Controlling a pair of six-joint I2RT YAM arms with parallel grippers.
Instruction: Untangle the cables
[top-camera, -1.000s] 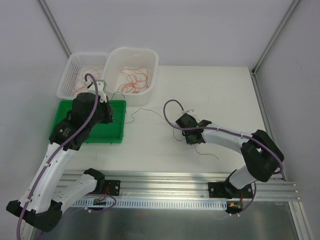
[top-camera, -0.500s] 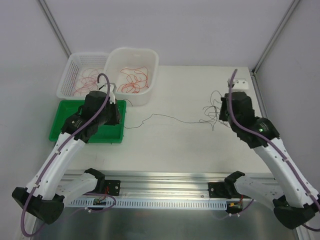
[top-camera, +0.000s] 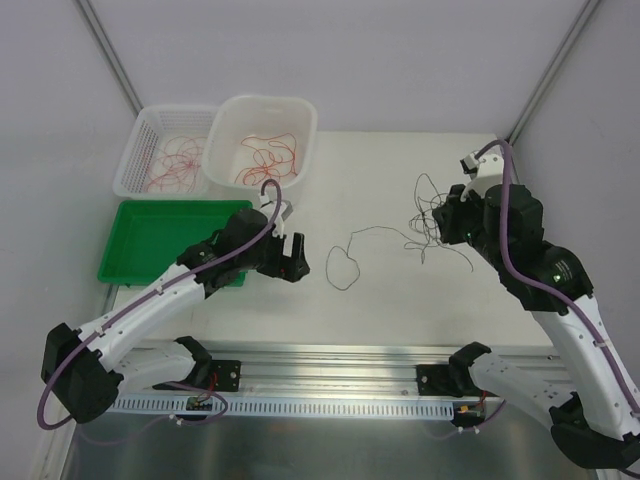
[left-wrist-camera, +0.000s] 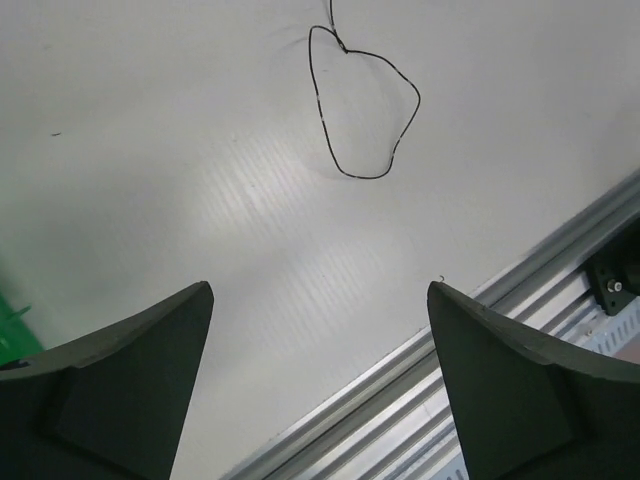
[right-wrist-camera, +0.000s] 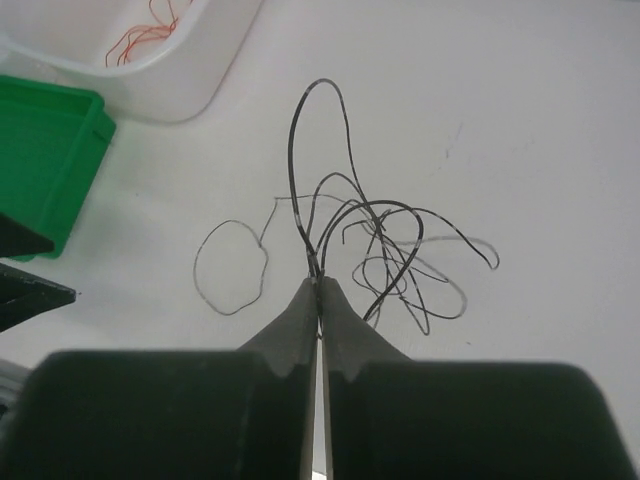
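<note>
My right gripper (right-wrist-camera: 318, 282) is shut on a bunch of thin black cables (right-wrist-camera: 400, 206) that fan out in loose loops above the white table. In the top view this gripper (top-camera: 444, 222) hangs at the right with the tangle (top-camera: 428, 200) at the left of its fingertips. One black cable (top-camera: 330, 268) lies loose on the table, curled into a loop at its left end (left-wrist-camera: 417, 100). My left gripper (left-wrist-camera: 318, 290) is open and empty, hovering just left of that loop (top-camera: 298, 258). More red and orange cables (top-camera: 268, 160) lie in the white tub.
A white tub (top-camera: 265, 99) and a white mesh basket (top-camera: 175, 108) with red cables stand at the back left. A green tray (top-camera: 150, 235) sits in front of them, beside my left arm. An aluminium rail (top-camera: 330, 375) runs along the near table edge.
My left gripper has opened, letting go of the stretched black cable, and has swung right from the green tray. The cable has sprung back into a loop. The right gripper stays shut on its bunch.
</note>
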